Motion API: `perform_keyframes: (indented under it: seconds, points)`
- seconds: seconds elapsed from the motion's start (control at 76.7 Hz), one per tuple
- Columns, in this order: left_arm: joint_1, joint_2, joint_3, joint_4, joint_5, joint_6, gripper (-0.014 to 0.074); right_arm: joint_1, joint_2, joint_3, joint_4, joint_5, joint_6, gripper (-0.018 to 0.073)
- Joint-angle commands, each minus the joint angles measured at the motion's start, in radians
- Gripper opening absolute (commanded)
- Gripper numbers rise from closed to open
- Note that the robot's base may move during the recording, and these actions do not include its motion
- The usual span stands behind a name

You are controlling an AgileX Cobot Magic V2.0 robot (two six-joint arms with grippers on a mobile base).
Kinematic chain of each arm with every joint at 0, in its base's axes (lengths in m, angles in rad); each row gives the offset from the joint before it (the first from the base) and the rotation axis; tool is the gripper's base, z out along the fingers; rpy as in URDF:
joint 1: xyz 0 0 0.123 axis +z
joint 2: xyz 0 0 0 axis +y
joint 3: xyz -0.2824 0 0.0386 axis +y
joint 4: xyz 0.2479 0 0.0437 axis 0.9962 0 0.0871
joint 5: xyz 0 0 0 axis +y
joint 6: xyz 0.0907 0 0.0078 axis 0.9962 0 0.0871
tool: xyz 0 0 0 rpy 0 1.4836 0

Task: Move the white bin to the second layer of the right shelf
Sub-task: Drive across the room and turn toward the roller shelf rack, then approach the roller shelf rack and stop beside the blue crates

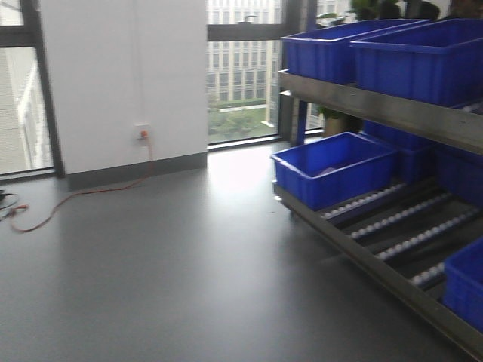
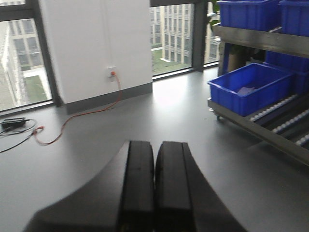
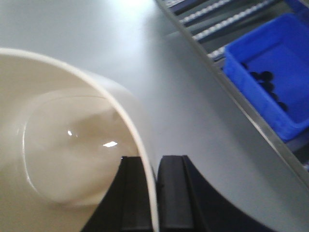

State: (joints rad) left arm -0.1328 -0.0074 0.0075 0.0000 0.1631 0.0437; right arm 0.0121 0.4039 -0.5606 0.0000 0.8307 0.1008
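Observation:
In the right wrist view my right gripper (image 3: 154, 166) is shut on the rim of the white bin (image 3: 63, 140), one finger inside and one outside the wall; the glossy cream tub hangs above the grey floor. The roller-rail shelf level (image 1: 411, 230) shows at the right of the front view, and in the right wrist view (image 3: 217, 21) at the top. In the left wrist view my left gripper (image 2: 154, 159) is shut and empty above the floor. Neither gripper nor the bin shows in the front view.
Blue crates stand on the rack: one (image 1: 336, 167) on the rollers at its left end, two (image 1: 377, 49) on the top level, one (image 3: 270, 67) holding dark round parts. An orange cable (image 1: 83, 194) runs over the floor to a wall socket. Windows line the far wall.

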Motion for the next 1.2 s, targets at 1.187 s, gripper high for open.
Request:
perform_keyframes:
  seconds: [1.187]
  points:
    - [-0.007, -0.014, 0.037, 0.000, -0.086, -0.005, 0.0085, -0.003, 0.003, -0.031, 0.000, -0.086, 0.003, 0.0048]
